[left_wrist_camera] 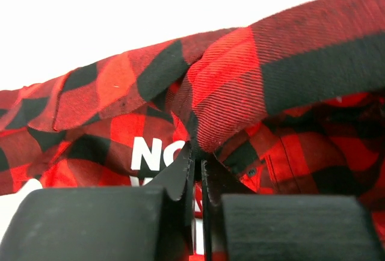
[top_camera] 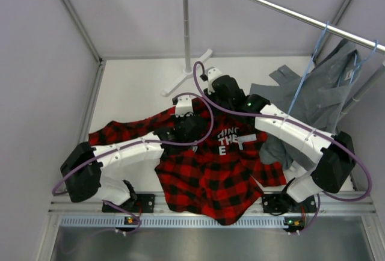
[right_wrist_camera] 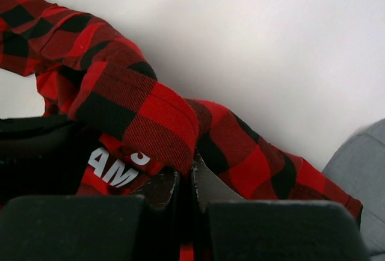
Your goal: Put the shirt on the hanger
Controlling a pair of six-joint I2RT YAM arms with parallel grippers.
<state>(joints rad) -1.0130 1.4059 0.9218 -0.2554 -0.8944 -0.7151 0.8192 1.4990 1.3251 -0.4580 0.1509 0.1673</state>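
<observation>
- Left gripper (left_wrist_camera: 197,156): jaws pinched shut on plaid flannel shirt (top_camera: 210,177) collar fold, centre frame.
- Right gripper (right_wrist_camera: 187,171): likewise clamped on fabric (apparently the collar's other side).

Top cam: fixed, high behind the arm bases, looking down across the table (top_camera: 138,86). Wrist cams: each sits right behind its claw, left claw (left_wrist_camera: 197,156) and right claw (right_wrist_camera: 191,174), facing past the fingertips, very close. All three share the lettered patch of the shirt (top_camera: 210,177).
</observation>
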